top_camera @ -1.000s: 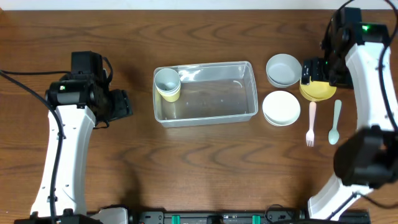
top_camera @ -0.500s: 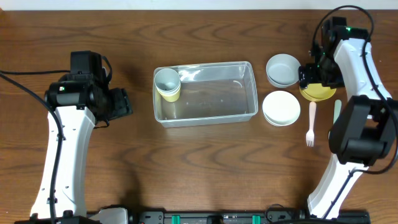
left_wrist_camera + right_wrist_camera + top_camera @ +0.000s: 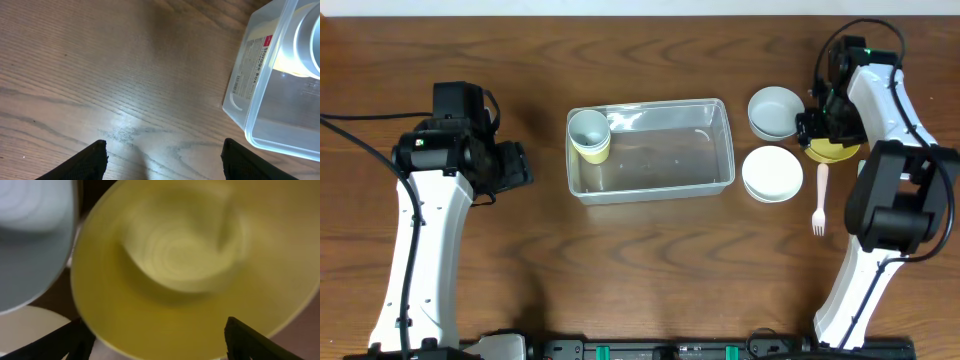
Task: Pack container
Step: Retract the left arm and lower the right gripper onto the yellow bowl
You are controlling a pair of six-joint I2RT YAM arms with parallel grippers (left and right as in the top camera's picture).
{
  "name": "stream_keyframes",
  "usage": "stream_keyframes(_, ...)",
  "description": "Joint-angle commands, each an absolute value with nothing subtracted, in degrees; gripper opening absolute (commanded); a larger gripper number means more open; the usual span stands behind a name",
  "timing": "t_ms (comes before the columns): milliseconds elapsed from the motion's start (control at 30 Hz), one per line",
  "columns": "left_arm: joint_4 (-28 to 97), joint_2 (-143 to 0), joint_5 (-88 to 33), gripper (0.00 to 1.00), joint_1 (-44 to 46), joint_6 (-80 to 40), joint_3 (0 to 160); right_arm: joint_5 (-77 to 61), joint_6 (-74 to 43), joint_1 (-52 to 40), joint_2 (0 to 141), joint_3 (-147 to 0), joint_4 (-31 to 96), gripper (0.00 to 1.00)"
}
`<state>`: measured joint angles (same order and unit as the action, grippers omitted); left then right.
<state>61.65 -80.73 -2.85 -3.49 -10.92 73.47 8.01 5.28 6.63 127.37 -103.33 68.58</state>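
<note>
While the clear container (image 3: 651, 149) sits in the middle of the wooden table (image 3: 620, 270), the right gripper (image 3: 817, 128) hangs low over the yellow bowl (image 3: 835, 151) at the table's right side. In the right wrist view its two dark fingertips (image 3: 250, 342) stand wide apart at the bottom corners, with the yellow bowl filling the space between them, blurred; whether they touch the bowl cannot be told. A pale blue bowl (image 3: 775, 111) lies just left of the yellow one, a white bowl (image 3: 772, 173) sits in front of it, and a pink fork (image 3: 819, 198) lies beside that. Inside the container's left end stand stacked cups (image 3: 589, 134), pale blue over yellow. The left gripper (image 3: 164, 155) is open and empty above bare wood, the container's corner near it.
</note>
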Motion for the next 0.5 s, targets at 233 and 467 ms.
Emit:
stream_keyframes(233, 61.82, -79.92, -3.07, 0.74, -3.46, -11.46, 73.38, 8.78, 6.02, 6.68, 129.67, -103.70, 68.55, 0.51)
stream_keyframes(467, 61.82, -79.92, -3.07, 0.74, -3.46, -11.46, 73.38, 8.78, 5.63, 6.68, 129.67, -103.70, 68.51, 0.08)
